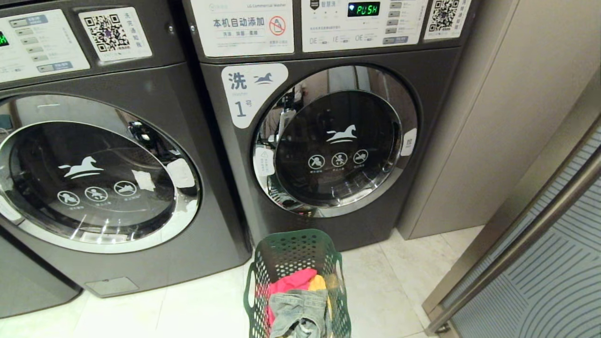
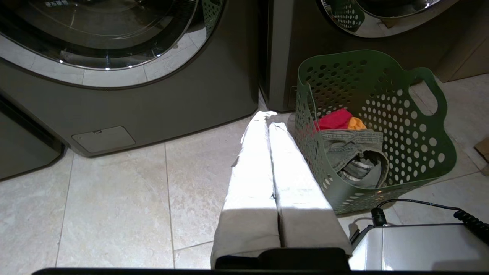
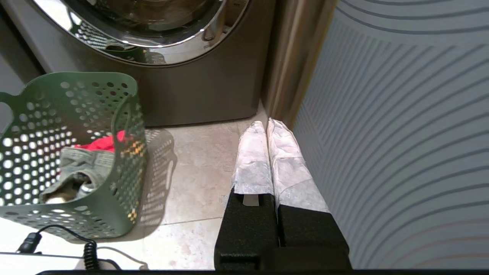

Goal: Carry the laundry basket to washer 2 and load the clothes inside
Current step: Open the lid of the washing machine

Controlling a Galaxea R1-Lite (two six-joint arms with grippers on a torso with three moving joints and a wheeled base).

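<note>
Two front-load machines stand side by side in the head view, both with doors closed. The one on the right carries a white label with the numeral 1 [image 1: 246,94]. The machine on the left [image 1: 94,178] shows no numeral in these pictures, so it cannot be told whether it is washer 2.

The laundry basket [image 1: 296,249] stands upright on the tiled floor [image 1: 389,281], just in front of the machine labelled 1, close to its lower left corner and near the gap between the two machines. Inside it lie the clothes [image 1: 298,300]: a red piece and an orange-yellow piece at the back, faded denim on top toward the front.

The left gripper [image 2: 269,118] hangs well above the floor with its two white-wrapped fingers pressed together and nothing between them. The basket is just beside it, on its right side, not touching; the fingertips point at the foot of the machines.

The right gripper [image 3: 267,124] is also clenched and empty, its fingers pressed flat against each other. It is on the other side of the basket, apart from it, with bare tile between them, and close to a grey panel with curved stripes [image 3: 401,133]. So the basket stands between the two grippers, nearer to the left one.
</note>
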